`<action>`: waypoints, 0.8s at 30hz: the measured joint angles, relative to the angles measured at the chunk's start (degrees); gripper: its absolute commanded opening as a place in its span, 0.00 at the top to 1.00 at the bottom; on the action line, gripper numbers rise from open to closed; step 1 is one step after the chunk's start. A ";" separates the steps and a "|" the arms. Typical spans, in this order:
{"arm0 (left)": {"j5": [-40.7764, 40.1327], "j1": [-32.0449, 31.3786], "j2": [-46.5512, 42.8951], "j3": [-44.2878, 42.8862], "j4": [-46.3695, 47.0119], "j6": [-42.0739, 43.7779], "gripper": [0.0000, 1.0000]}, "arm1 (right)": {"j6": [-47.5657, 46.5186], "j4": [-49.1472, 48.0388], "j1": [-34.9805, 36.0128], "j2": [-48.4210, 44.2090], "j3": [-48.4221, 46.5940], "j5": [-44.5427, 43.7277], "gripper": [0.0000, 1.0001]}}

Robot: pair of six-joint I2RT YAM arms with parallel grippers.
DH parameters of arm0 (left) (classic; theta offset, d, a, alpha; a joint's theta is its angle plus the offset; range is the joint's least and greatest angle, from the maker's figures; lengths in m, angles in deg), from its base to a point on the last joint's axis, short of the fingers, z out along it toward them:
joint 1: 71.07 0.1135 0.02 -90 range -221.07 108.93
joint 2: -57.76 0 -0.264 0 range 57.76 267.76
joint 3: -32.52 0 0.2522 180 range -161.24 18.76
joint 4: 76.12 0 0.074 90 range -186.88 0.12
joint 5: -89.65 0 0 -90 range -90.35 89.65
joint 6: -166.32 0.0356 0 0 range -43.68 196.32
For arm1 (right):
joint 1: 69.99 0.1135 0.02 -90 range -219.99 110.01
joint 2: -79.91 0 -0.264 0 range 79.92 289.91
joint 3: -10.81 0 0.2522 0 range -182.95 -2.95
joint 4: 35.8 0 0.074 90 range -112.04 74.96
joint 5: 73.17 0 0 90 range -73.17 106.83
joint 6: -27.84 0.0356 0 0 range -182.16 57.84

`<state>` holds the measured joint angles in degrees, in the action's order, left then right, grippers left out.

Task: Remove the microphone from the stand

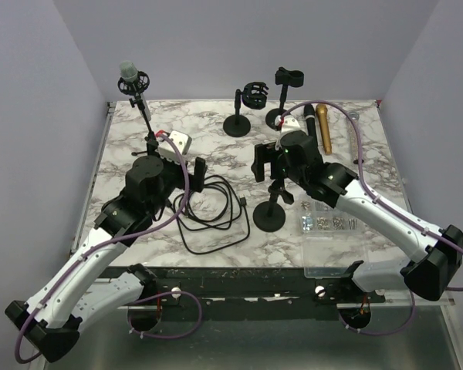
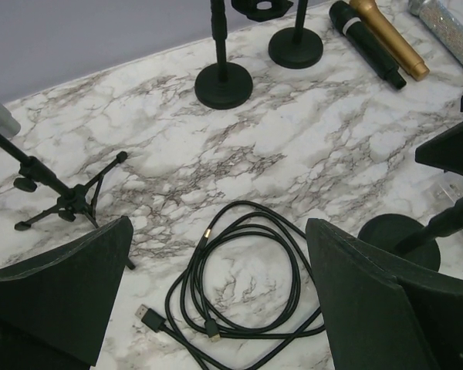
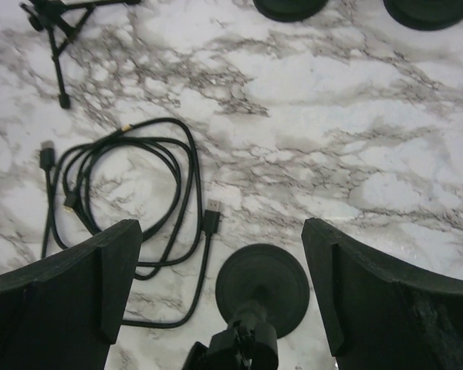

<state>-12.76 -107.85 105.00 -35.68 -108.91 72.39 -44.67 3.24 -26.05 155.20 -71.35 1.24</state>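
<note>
While cable (image 3: 191, 177) lies coiled, stand (image 3: 274, 281) rises just beside.

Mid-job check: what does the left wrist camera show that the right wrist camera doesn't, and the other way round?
Only left wrist: the black microphone and gold microphone lying on the marble, far right. Only right wrist: a straight-down look at the near stand's top, between the fingers of its own open claw. Both: the coiled black cable, the tripod stand and the near stand's round base.
</note>
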 measured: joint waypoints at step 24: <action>9.68 35.36 26.71 -37.00 -6.86 -20.52 0.01 | -0.92 -6.05 0.00 -4.04 3.63 3.32 0.02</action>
<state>-3.07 -72.48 131.71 -72.68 -115.77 51.87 -45.59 -2.81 -26.05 151.16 -67.73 4.56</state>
